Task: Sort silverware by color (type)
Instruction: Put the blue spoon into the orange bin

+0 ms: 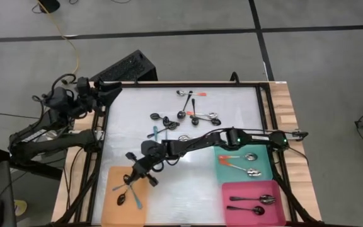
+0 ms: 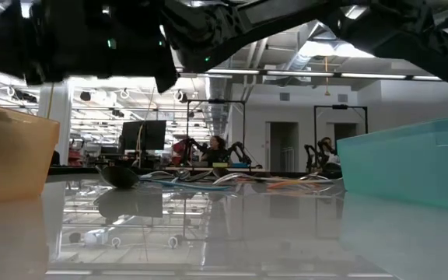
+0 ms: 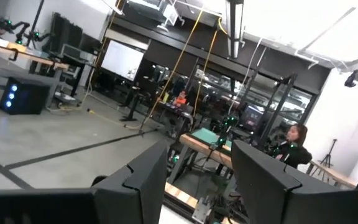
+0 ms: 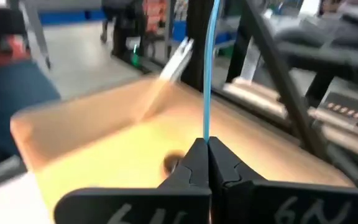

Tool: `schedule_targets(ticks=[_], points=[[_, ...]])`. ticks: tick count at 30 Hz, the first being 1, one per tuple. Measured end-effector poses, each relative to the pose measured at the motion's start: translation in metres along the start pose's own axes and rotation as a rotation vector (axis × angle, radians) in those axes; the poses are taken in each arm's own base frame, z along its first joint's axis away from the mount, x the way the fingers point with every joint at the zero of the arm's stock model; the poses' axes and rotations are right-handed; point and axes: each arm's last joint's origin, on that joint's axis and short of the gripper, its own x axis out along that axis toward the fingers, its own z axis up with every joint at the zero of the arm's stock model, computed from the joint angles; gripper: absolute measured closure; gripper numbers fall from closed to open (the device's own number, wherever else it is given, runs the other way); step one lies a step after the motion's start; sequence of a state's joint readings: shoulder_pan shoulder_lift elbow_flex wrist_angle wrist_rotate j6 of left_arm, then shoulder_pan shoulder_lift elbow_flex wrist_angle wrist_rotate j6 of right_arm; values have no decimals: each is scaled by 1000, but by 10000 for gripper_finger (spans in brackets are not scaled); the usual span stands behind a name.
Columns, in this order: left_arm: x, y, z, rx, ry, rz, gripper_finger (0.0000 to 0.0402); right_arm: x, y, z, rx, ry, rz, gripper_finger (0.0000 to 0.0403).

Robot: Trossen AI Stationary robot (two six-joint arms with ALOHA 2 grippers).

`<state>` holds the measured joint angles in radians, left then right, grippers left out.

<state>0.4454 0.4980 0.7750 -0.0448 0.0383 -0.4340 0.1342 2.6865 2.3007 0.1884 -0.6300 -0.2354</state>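
Right pincer (image 4: 207, 163) is clamped shut on a teal-handled spoon (image 4: 207, 68), handle running straight out from the fingertips; it sits over the orange tray (image 1: 113, 211) at the near left of the counter (image 1: 188, 198), arm stretched across from the right side. Judging from that, this is mid-drop of a teal spoon into the orange tray. Left pincer (image 3: 197, 186) is parked off the far left edge of the counter, fingers part open, holding nothing. Progress: orange tray already has a few teal-handled spoons (image 1: 130, 195), teal tray (image 1: 227, 175) at right holds two orange-handled spoons (image 1: 241, 162), pink tray (image 1: 232, 217) at near right holds two plain dark spoons (image 1: 252, 203). Left to do: a scatter of loose spoons (image 1: 188, 113) mid and far on the counter, mixed orange, teal and dark handles, roughly half the job by my read. View differences: the high view gives the full layout and tray contents but the grip is hidden under the wrist; the right wrist view shows the closed fingers and the teal handle clearly, with the orange tray blurred behind. Low view only shows tray walls, a spoon bowl and handles lying on the counter; left wrist view sees just the room and a seated person.
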Motion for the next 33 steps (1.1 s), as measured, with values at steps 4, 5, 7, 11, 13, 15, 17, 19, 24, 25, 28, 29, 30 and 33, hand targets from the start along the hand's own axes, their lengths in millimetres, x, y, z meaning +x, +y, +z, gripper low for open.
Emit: schedule_targets(ticks=[4, 5, 7, 11, 13, 15, 17, 19, 24, 25, 28, 29, 30, 33], points=[[0, 1, -2, -1, 24, 12, 239, 6, 10, -5, -61, 49, 32, 403], [0, 1, -3, -2, 26, 14, 239, 7, 12, -5, -81, 54, 38, 403], [0, 1, -3, -4, 27, 14, 239, 10, 17, -5, -109, 61, 51, 403], [0, 1, -3, -7, 28, 14, 239, 12, 19, -3, -154, 50, 48, 403], [0, 2, -4, -7, 38, 19, 239, 12, 19, -2, -156, 47, 45, 403], [0, 2, -5, -8, 48, 24, 239, 12, 19, -3, -150, 52, 40, 403], [0, 3, -6, -8, 56, 28, 239, 12, 19, -3, -147, 61, 33, 403], [0, 3, -6, -9, 64, 33, 239, 12, 19, -4, -145, 63, 32, 403], [0, 4, -6, -9, 55, 57, 239, 11, 18, -4, -143, 68, 23, 403], [0, 4, -6, -9, 54, 59, 239, 11, 18, -4, -142, 69, 23, 403], [0, 4, -6, -17, 48, 72, 239, 11, 18, -4, -129, 71, 22, 403], [0, 4, -6, -21, 47, 74, 239, 11, 18, -4, -122, 71, 21, 403], [0, 4, -6, -23, 46, 76, 239, 11, 18, -4, -115, 72, 19, 403], [0, 4, -6, -23, 45, 79, 239, 11, 17, -6, -98, 89, 1, 403]])
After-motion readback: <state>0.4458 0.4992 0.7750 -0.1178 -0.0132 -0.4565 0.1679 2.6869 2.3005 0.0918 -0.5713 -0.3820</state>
